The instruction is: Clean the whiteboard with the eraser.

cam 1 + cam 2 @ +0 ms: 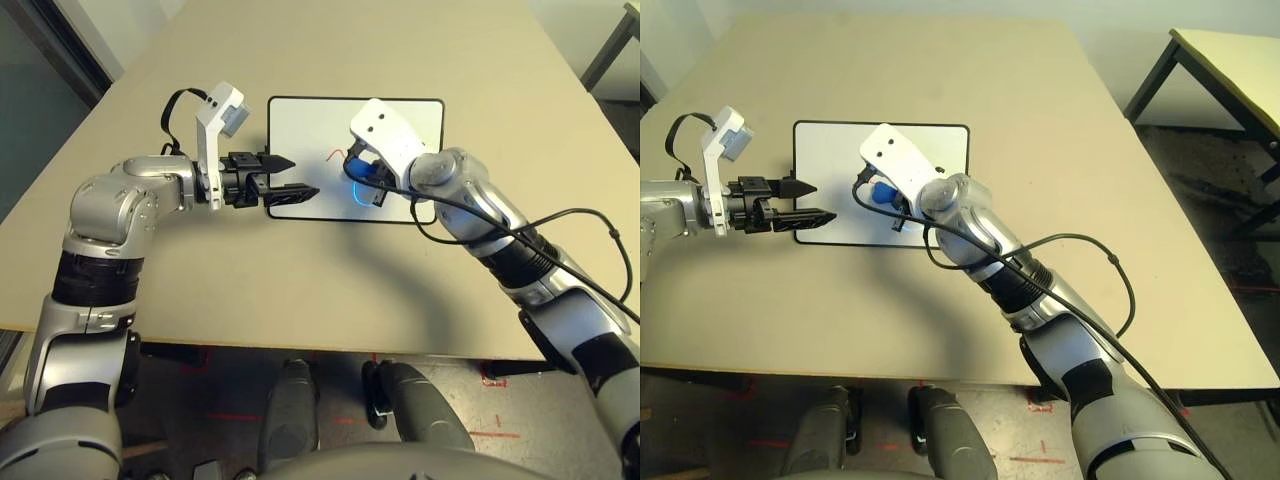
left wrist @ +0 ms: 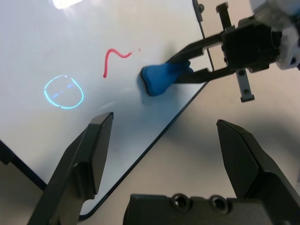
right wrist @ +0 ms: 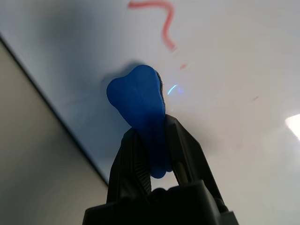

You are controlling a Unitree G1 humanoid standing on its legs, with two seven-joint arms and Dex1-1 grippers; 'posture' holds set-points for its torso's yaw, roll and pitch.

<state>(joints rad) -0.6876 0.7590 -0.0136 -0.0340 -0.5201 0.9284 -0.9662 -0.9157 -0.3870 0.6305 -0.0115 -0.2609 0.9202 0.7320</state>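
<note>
Eraser: bright blue, pinched waist, pressed on whiteboard near its middle, clamped in right gripper. Red squiggle beside it. Left gripper wide, at board's left edge.

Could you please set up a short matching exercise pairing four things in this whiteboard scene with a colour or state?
Things:
1. eraser
2. squiggle on the whiteboard
3. left gripper
4. right gripper

Colour or state:
A. open, holding nothing
B. red
C. shut on the blue block
D. bright blue, pressed against the board

Pairs: 1-D, 2-B, 3-A, 4-C
</note>
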